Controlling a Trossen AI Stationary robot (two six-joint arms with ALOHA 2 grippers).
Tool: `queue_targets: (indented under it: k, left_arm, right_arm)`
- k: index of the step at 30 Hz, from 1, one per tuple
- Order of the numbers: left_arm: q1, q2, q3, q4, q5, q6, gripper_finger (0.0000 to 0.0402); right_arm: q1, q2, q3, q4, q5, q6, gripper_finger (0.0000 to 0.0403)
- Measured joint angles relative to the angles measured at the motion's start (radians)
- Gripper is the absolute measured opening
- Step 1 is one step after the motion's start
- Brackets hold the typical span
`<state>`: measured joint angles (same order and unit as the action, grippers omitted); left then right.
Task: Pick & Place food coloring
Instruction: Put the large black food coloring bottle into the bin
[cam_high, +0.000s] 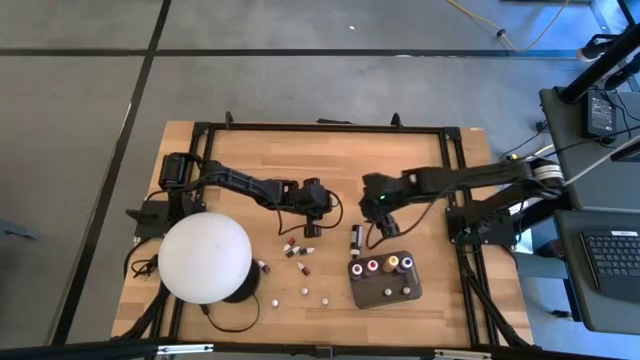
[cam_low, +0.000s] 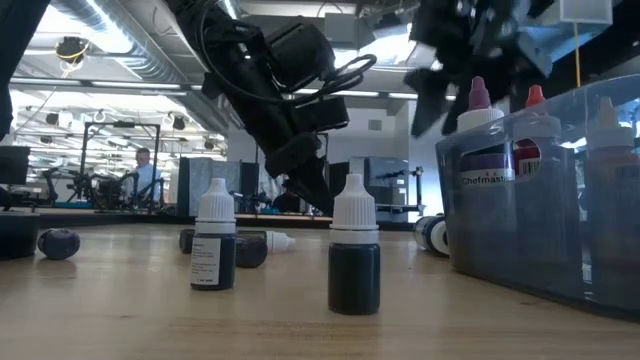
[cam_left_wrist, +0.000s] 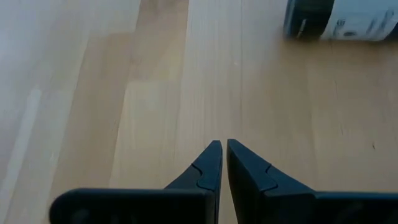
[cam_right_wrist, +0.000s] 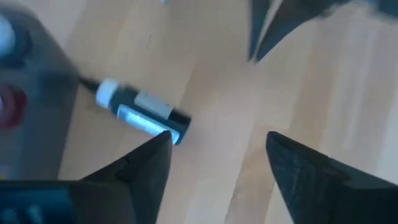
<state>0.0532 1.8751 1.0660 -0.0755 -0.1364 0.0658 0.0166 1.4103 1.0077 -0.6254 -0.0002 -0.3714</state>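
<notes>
1. A pale wooden bench (cam_high: 250, 150) inside a black metal frame stands on a grey floor; the low view looks into an open workshop with bright ceiling lights, where a person (cam_low: 146, 172) sits far back.
2. A dark grey rounded tray (cam_high: 386, 283) near the bench's front right holds four upright food coloring bottles (cam_high: 380, 266) along its back row.
3. More small bottles (cam_high: 296, 248) lie and stand scattered on the wood between the tray and a big white dome (cam_high: 205, 257).
4. One dark, white-capped bottle (cam_right_wrist: 142, 114) lies on its side just behind the tray.
5. The right gripper (cam_high: 383, 226) hovers beside that bottle, fingers spread wide, holding nothing.
6. The left gripper (cam_left_wrist: 224, 147) hangs above bare wood at mid-bench, fingers pressed together, empty.
</notes>
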Motion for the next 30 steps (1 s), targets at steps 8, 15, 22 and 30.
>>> queue_targets:
  k: [8,15,22,30]
  left_arm:
    - [0.0,0.0,0.0,-0.182,0.0,0.0,0.0021]
    - [0.0,0.0,0.0,-0.19,0.0,0.0,0.0023]
    - [0.001,0.0,0.0,-0.19,0.0,0.0,0.0021]
    - [0.001,0.0,0.0,-0.19,-0.001,0.0,0.0024]
  right_arm:
    - [0.037,0.12,0.0,-0.008,0.033,-0.156,0.03]
    - [0.065,0.194,0.0,0.011,0.107,-0.497,0.0289]
    - [0.066,0.294,0.0,0.034,0.096,-0.725,0.0277]
    - [0.066,0.383,0.003,0.08,0.102,-0.834,0.0275]
